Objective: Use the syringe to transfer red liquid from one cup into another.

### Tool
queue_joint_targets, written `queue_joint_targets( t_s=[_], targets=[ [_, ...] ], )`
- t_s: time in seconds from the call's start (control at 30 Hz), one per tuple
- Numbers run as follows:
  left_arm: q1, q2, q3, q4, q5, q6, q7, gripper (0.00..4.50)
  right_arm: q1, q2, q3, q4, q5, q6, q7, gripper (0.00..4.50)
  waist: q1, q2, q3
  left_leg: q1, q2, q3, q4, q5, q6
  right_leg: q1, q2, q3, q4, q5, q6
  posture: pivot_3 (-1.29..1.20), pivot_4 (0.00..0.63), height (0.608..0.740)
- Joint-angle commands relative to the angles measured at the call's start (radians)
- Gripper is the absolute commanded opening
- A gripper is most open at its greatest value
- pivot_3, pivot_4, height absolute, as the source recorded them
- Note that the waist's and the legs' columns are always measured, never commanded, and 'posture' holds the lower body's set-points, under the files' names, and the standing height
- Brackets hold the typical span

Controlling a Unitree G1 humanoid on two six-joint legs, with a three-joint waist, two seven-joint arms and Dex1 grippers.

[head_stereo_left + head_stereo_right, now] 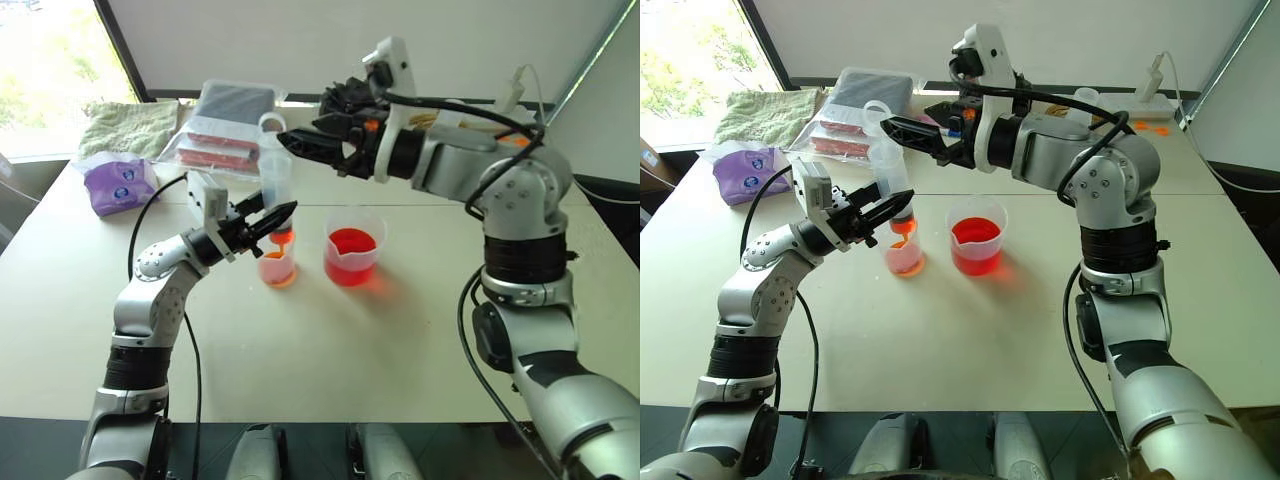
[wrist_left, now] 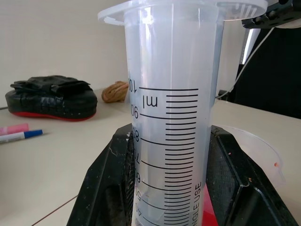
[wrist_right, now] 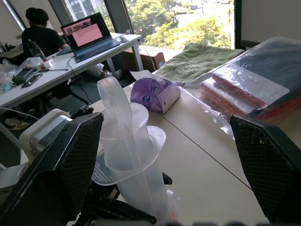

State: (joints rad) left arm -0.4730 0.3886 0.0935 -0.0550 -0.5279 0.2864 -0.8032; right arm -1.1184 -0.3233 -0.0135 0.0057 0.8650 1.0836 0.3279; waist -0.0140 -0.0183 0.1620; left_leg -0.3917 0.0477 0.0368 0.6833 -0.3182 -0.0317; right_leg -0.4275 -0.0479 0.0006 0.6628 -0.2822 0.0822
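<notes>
On the left, the left end effector is clamped shut on the barrel of the syringe, holding it upright with its orange tip pointing down into the narrower cup, which stands on the table and shows a shallow orange-red layer of red liquid. The left wrist view shows both black fingers pressed against the graduated barrel, so the grip looks firm and square. Just right of that cup stands the wider cup with deeper red in it; the two cups are near each other but apart. Above and behind them, the right end effector comes in from the right with its jaws spread wide and empty, level with the white plunger's ring at the top of the syringe; in the right wrist view the plunger head sits between the two open fingers, not yet touched. The step in hand appears to be taking hold of the plunger to push it down and discharge into the narrower cup. To do it well, the right end effector should settle squarely over the plunger's top before closing, then press straight along the barrel's axis, slowly. The left grip should stay fixed so the tip remains inside the cup's rim. A sideways push could tilt the syringe or tip the light cup.
</notes>
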Motion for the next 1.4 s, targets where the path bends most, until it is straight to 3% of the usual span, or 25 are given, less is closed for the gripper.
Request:
queue_joint_targets(
  t_s=[0.03,0.37,0.47,0.7,0.73,1.4],
  targets=[
    [-0.004,0.005,0.01,-0.04,0.003,-0.027,0.002,1.48,-0.047,0.028,-0.02,-0.003,-0.03,-0.016,-0.016,4.45,0.0,0.0,0.0,0.0,0.0,0.0,0.0,0.0,0.0,0.0,0.0,0.0,0.0,0.0,0.0,0.0,0.15,0.74],
    [0.001,0.001,0.01,-0.051,0.01,-0.025,0.007,1.48,-0.071,0.088,-0.023,0.036,-0.136,-0.046,-0.05,4.45,-0.001,0.0,0.0,0.0,0.0,0.0,0.0,0.0,0.0,0.0,0.0,0.0,0.0,0.0,0.0,0.0,0.15,0.74],
    [0.005,0.002,0.01,-0.056,0.009,-0.024,0.01,1.48,-0.076,0.099,-0.019,0.042,-0.157,-0.05,-0.048,3.66,-0.001,0.0,0.0,0.0,0.0,0.0,0.0,0.0,0.0,0.0,0.0,0.0,0.0,0.0,0.0,0.0,0.15,0.74],
    [0.012,0.006,0.009,-0.065,0.004,-0.02,0.018,1.48,-0.068,0.13,-0.016,0.006,-0.159,-0.027,-0.038,0.26,-0.003,0.0,0.0,0.0,0.0,0.0,0.0,0.0,0.0,0.0,0.0,0.0,0.0,0.0,0.0,0.0,0.15,0.74],
    [0.013,0.006,0.009,-0.067,0.003,-0.019,0.02,1.48,-0.064,0.133,-0.016,-0.003,-0.158,-0.02,-0.038,0.06,-0.003,0.0,0.0,0.0,0.0,0.0,0.0,0.0,0.0,0.0,0.0,0.0,0.0,0.0,0.0,0.0,0.15,0.74],
    [-0.001,0.0,0.018,-0.061,0.005,-0.021,0.023,1.48,0.01,0.121,0.046,-0.165,-0.146,0.066,0.039,0.06,-0.003,0.0,0.0,0.0,0.0,0.0,0.0,0.0,0.0,0.0,-0.001,-0.001,0.0,0.0,0.0,0.0,0.15,0.74]
  ],
)
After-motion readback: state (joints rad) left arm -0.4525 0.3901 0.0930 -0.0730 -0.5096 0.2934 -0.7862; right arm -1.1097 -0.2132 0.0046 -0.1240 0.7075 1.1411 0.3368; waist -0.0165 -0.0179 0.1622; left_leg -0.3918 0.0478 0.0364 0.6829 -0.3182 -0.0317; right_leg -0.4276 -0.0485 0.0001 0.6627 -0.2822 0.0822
